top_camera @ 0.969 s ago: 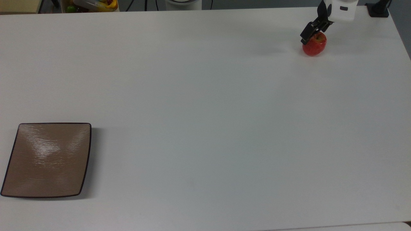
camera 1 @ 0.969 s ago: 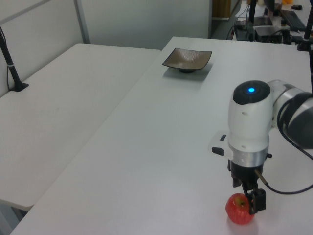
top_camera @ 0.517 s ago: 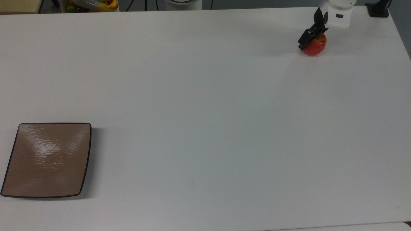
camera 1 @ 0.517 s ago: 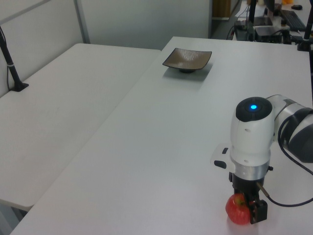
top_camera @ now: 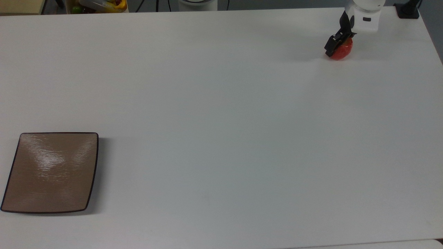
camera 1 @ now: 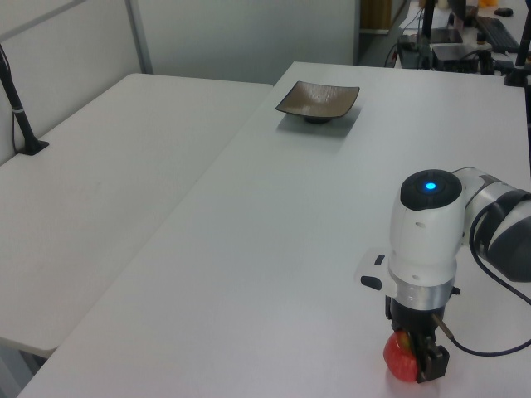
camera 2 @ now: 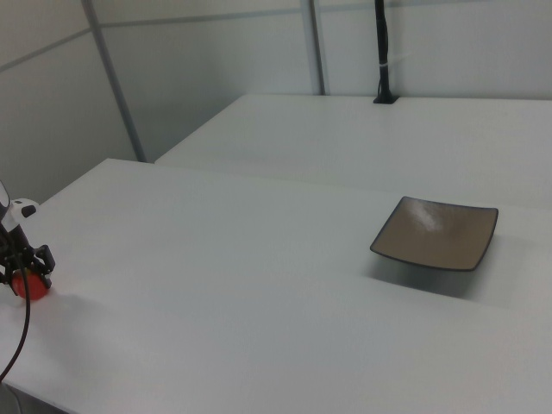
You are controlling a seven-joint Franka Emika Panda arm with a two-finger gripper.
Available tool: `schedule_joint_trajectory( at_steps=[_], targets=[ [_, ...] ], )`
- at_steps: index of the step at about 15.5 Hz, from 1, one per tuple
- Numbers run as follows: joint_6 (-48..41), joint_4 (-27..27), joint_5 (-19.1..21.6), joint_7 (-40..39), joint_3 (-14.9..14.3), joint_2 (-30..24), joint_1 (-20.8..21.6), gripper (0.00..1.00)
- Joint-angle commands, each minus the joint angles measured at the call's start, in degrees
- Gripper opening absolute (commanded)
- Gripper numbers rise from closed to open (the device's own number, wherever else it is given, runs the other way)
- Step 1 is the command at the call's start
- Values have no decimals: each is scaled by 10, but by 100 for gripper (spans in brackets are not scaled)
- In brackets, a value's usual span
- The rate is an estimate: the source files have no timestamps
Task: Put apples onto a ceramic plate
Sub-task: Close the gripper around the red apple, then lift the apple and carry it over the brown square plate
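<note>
The small red apple (top_camera: 343, 52) rests on the white table at the far right of the top view. My gripper (top_camera: 341, 45) has come straight down over it and hides its top. The left view has the gripper (camera 1: 419, 365) low at the table, with the apple (camera 1: 398, 361) showing on its left side. At the right view's left edge, the gripper (camera 2: 24, 266) sits over the apple (camera 2: 31, 286). The square tan-brown ceramic plate (top_camera: 52, 173) lies far away at the top view's lower left, with nothing on it. The plate (camera 1: 318, 99) (camera 2: 438, 233) also appears in both side views.
A wide stretch of white table (top_camera: 221, 114) separates the apple from the plate. A black post base (top_camera: 408, 10) stands at the top view's top right corner. A container with colourful items (top_camera: 100, 5) sits beyond the table's far edge. A second table (camera 1: 108, 166) adjoins.
My gripper has dropped lower over the apple and now covers more of it. The apple and the plate have stayed where they were.
</note>
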Motion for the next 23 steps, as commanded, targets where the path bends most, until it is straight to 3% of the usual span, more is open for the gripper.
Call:
schedule_joint_trajectory(
  at_steps=[1, 10, 13, 15, 17, 20, 23],
  targets=[
    [2, -7, -13, 8, 2, -14, -18, 39],
    [-143, -1, 5, -12, 3, -160, -132, 39],
    [-166, 8, 54, -41, -11, -214, -186, 39],
    [-226, 31, 65, -74, -23, -226, -217, 39],
    [-264, 51, 73, -110, -54, -231, -241, 39],
    [-266, 71, 74, -167, -134, -230, -245, 41],
    [-260, 99, 73, -259, -189, -195, -262, 41]
  ],
)
